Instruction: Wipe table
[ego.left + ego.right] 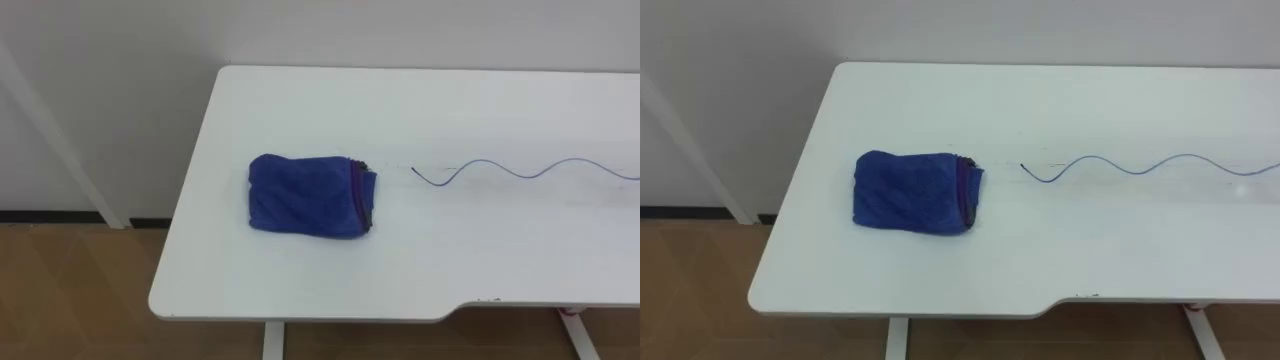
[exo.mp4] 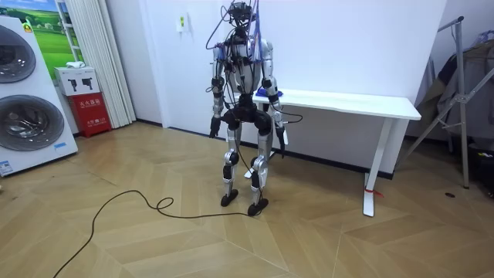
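In the left eye view a white, smooth-topped bench with rounded corners stood against a plain pale wall. On it, near its left end, lay a folded deep-blue terry cloth, a soft, nubbly, roughly square bundle with a darker stitched hem along its right edge. To the right of the cloth, not touching it, a thin blue wavy line ran over the glossy top toward the right edge of the view. Brown wood-grain flooring showed below the bench.

In the right eye view the bench's front edge curved inward on the right, and a white metal leg dropped from under it.

In the room view the robot stood upright at the bench's end on the room view's left, arms hanging. Its left hand and right hand hung beside its thighs. Whether they were released or clenched could not be told from there. The cloth lay on the bench above the right hand, apart from both hands. Two white front-loading washers stood far off beyond the left hand.
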Tool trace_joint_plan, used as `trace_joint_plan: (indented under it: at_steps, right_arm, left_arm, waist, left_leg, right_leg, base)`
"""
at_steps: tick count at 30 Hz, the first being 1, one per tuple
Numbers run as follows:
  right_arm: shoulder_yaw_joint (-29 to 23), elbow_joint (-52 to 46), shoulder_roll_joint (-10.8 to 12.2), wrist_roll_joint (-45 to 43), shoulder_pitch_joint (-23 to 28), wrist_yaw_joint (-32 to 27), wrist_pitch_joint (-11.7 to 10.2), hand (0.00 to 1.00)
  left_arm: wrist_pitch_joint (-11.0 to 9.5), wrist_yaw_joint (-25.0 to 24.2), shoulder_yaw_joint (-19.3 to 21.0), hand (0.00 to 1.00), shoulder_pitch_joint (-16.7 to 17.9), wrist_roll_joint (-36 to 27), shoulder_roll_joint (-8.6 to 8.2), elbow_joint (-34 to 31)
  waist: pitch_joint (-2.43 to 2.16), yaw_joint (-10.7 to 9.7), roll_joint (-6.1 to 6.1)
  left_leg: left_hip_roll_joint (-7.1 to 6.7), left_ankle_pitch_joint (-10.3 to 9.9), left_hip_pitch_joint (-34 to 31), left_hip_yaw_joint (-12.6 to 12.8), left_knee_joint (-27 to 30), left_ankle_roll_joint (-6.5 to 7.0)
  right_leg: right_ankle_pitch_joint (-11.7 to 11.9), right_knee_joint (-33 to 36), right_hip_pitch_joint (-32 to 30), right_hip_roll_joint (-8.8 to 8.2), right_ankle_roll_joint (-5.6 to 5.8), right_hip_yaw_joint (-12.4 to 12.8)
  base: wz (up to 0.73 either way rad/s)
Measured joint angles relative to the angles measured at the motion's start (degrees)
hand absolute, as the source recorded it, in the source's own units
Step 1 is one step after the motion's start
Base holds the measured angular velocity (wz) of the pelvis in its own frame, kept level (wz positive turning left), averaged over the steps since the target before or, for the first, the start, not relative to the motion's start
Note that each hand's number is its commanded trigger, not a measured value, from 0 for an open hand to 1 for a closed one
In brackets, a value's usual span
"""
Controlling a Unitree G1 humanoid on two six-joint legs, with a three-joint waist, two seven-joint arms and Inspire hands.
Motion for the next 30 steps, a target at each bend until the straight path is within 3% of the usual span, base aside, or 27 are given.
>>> trace_joint_plan:
  at_steps: [17, 22, 26, 30]
  right_arm:
    - [-1.6, 0.4, 0.0, 3.1, -0.3, -2.1, 0.0, 0.0]
    - [-7.8, 2.7, 0.0, 10.5, 0.1, -6.5, -0.7, 0.0]
    - [-18.5, 4.5, -0.6, 21.9, 0.4, -11.1, -2.0, 0.0]
    - [-27.8, 4.2, -3.4, 28.0, 0.7, -16.3, -2.4, 0.0]
  left_arm:
    - [-0.1, 0.0, 0.7, 0.0, -0.1, -0.5, -0.03, 0.5]
    - [-0.1, 0.0, 2.7, 0.0, 1.0, -0.4, -0.08, 0.7]
    - [0.1, 0.2, 8.8, 0.0, 2.6, -0.4, 0.1, 0.1]
    - [-0.3, 1.4, 11.3, 0.0, 2.9, -0.3, 1.99, 0.0]
  waist:
    - [0.01, 0.0, -0.05]
    - [-0.04, -0.3, -0.31]
    - [0.02, -2.6, -1.34]
    - [0.01, -4.1, -2.85]
  left_leg:
    - [0.02, 0.0, -0.2, 0.0, -0.2, 0.0]
    - [0.01, 0.0, 0.3, -0.1, -0.2, 0.0]
    - [0.02, 0.0, 0.4, -0.2, -0.5, 0.0]
    - [-0.12, 0.0, -0.1, -0.1, -0.6, 0.01]
  right_leg:
    - [0.0, 0.1, -0.2, -0.01, 0.0, 0.1]
    - [0.0, -0.1, 0.3, 0.02, 0.0, 0.3]
    - [0.0, -0.3, 0.5, 0.03, 0.01, 0.3]
    - [0.0, -0.9, 0.0, -0.03, 0.0, 0.2]
  base:
    - [0.0]
    - [0.0]
    - [0.0]
    - [-0.02]
